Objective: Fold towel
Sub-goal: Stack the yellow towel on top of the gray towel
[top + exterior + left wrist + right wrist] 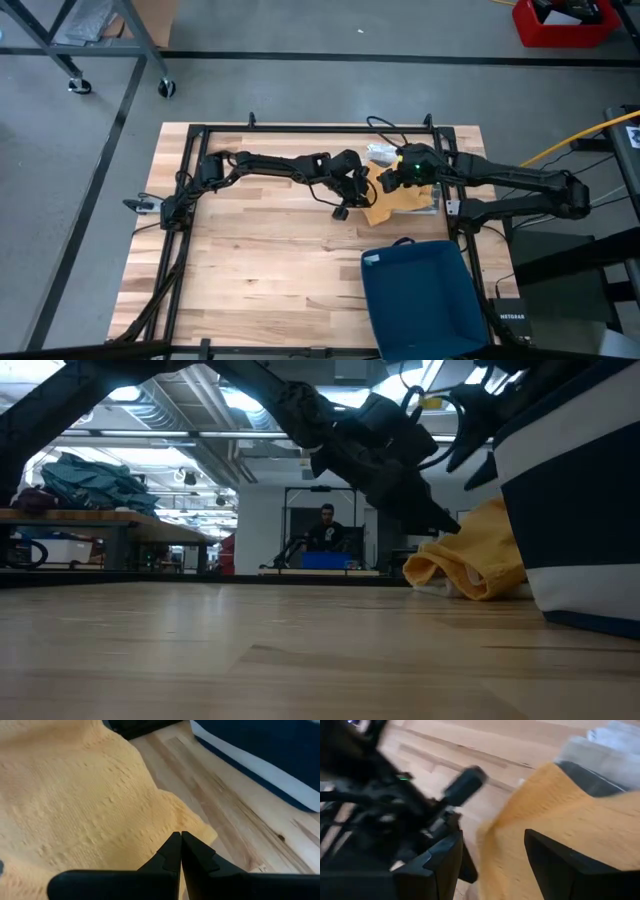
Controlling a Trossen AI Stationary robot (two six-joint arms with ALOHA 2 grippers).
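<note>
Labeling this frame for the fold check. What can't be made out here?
- Yellow towel, high view: both arms cover it, so its outline and folds are hidden.
- Left gripper, left wrist view: shut at the towel's edge; pinching cloth or not, unclear.
- Right gripper, right wrist view: open, motion-blurred.
- Blue bin: cut off by the bottom edge.

Blue bin point(420, 295), red crate point(562, 22), person point(325, 528).
</note>
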